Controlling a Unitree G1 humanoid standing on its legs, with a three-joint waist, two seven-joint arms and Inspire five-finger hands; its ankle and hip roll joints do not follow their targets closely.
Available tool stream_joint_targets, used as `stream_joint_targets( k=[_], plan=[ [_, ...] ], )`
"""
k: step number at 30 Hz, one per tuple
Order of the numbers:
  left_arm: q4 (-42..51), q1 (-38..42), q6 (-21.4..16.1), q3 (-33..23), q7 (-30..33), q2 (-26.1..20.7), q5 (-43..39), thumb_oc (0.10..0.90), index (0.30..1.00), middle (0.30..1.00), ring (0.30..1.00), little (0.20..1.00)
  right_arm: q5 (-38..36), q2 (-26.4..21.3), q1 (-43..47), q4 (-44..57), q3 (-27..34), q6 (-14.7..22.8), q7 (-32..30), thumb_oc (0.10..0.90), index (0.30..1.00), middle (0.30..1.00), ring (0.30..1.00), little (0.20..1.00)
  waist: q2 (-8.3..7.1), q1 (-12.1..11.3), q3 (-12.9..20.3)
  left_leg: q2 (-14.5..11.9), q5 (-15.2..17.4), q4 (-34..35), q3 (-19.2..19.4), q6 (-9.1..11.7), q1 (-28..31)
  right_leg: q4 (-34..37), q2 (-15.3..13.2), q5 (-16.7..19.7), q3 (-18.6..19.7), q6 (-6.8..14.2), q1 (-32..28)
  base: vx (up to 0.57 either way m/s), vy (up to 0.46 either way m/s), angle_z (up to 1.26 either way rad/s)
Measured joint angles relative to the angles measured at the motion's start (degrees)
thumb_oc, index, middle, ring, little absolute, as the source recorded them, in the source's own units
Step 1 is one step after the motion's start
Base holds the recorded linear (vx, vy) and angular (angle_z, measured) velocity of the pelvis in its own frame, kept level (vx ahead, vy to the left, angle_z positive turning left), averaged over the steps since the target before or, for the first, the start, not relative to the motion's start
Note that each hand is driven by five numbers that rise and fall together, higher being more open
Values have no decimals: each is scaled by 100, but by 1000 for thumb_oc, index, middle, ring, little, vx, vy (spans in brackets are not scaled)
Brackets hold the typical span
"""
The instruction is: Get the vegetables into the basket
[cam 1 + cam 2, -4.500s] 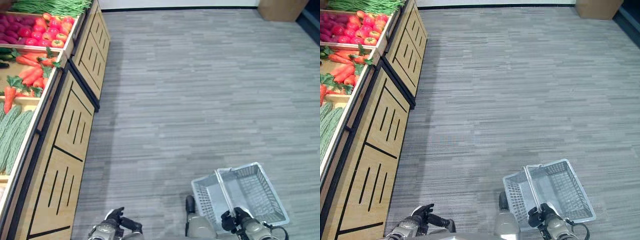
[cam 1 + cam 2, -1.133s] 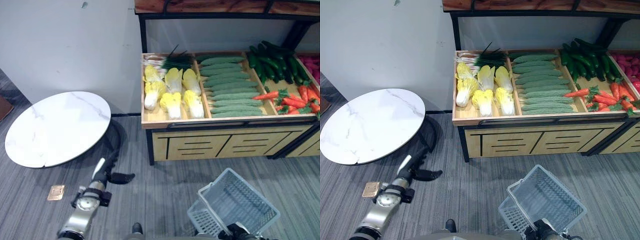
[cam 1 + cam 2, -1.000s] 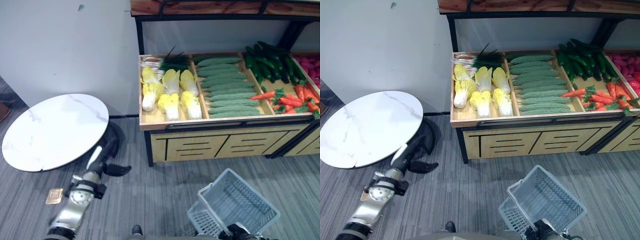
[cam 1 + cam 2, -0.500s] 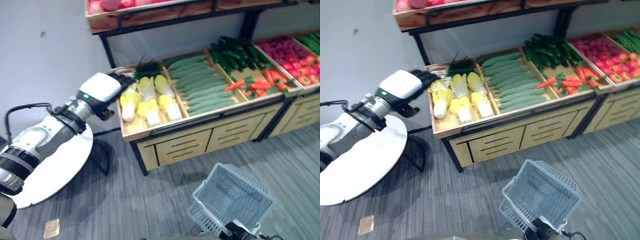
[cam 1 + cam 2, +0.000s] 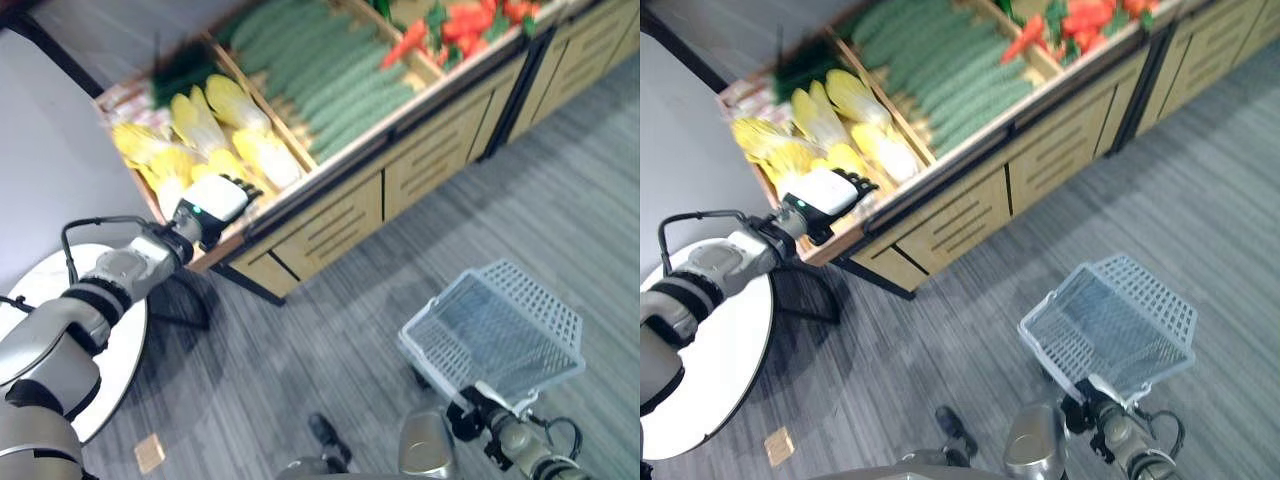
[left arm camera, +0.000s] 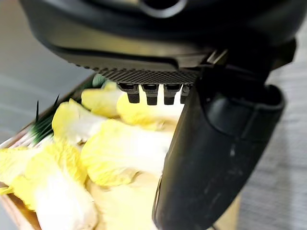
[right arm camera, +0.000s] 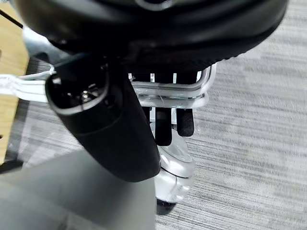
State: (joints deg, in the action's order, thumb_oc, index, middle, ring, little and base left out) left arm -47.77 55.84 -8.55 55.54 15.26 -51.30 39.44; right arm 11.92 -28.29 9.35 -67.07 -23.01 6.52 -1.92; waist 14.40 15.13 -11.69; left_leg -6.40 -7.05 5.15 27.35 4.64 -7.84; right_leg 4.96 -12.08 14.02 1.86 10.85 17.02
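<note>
Yellow-white napa cabbages [image 5: 215, 110] lie in the end bin of the wooden stand, with long green gourds [image 5: 310, 60] beside them and carrots [image 5: 455, 20] further along. My left hand [image 5: 213, 196] hovers over the front of the cabbage bin. The left wrist view has its fingers [image 6: 149, 93] straight above a cabbage [image 6: 120, 153], holding nothing. The empty pale grey plastic basket [image 5: 470, 335] hangs low over the floor. My right hand [image 5: 468, 416] is curled round the basket's handle [image 7: 168, 91].
The stand's wooden front with slotted drawers [image 5: 400, 170] faces grey plank floor. A round white marble table [image 5: 50, 340] stands to the left of the stand, under my left arm. A small brown tile [image 5: 148, 452] lies on the floor near it.
The camera has swung and tilted. My left hand has moved from the bin's back corner to over the front cabbages. The basket stays in my right hand.
</note>
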Motion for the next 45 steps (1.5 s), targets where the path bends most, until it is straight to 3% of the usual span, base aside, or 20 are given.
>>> stream_joint_targets(
  k=[9, 14, 27, 34, 43, 44, 45],
  plan=[
    [91, 259, 57, -42, 101, -3, -3, 900, 1000, 1000, 1000, 1000, -66, -76, 5, -75, -13, -8, -56, 400, 300, 300, 300, 300, -7, -155, -8, -66, -2, -1, -33, 5, 111, 0, 108, -29, 91, -26, -28, 43, -23, -7],
    [-160, 259, 78, 8, 100, -30, 2, 900, 1000, 1000, 1000, 1000, -114, -78, 82, -113, -13, 0, -57, 400, 300, 300, 300, 300, -15, -172, -15, -53, 137, 33, -48, 178, 5, 3, 89, -75, 113, -12, 118, -16, -8, -3],
    [-528, 276, 115, 87, 86, -184, 9, 900, 1000, 1000, 1000, 1000, -162, -84, 146, 46, -107, 36, -70, 400, 300, 300, 300, 300, -44, -227, -94, -106, 40, -2, -2, 104, -218, -2, 160, 58, 116, -75, 431, -11, -5, -6],
    [-1043, 537, 351, 94, 128, -181, -1, 900, 1000, 1000, 1000, 1000, -186, -59, 335, 199, -252, 51, -97, 400, 300, 300, 300, 300, -57, -238, -117, -110, -21, -1, 42, 83, -800, -2, 188, 193, 211, -100, 1075, -46, -23, -5],
    [-1142, 644, 405, -8, 125, -168, -4, 900, 1000, 1000, 1000, 1000, -395, -70, 362, 538, -346, 63, -177, 400, 300, 300, 300, 300, -198, -185, -220, -217, -27, -1, 191, 94, -856, -3, 326, 220, 327, -134, 1232, -2, -19, -10],
    [-1142, 644, 411, -8, 153, -165, -4, 869, 956, 956, 956, 956, -395, -71, 362, 535, -350, 62, -177, 400, 300, 300, 300, 300, -199, -182, -221, -238, -31, -1, 202, 100, -860, -3, 353, 223, 336, -137, 1241, -1, -40, -6],
    [-1143, 651, 431, -18, 170, -166, -4, 400, 300, 300, 300, 300, -396, -71, 362, 532, -374, 62, -180, 400, 300, 300, 300, 300, -200, -180, -220, -256, -33, -1, 211, 103, -858, -3, 369, 223, 339, -138, 1242, 0, -30, -6]
  ],
)
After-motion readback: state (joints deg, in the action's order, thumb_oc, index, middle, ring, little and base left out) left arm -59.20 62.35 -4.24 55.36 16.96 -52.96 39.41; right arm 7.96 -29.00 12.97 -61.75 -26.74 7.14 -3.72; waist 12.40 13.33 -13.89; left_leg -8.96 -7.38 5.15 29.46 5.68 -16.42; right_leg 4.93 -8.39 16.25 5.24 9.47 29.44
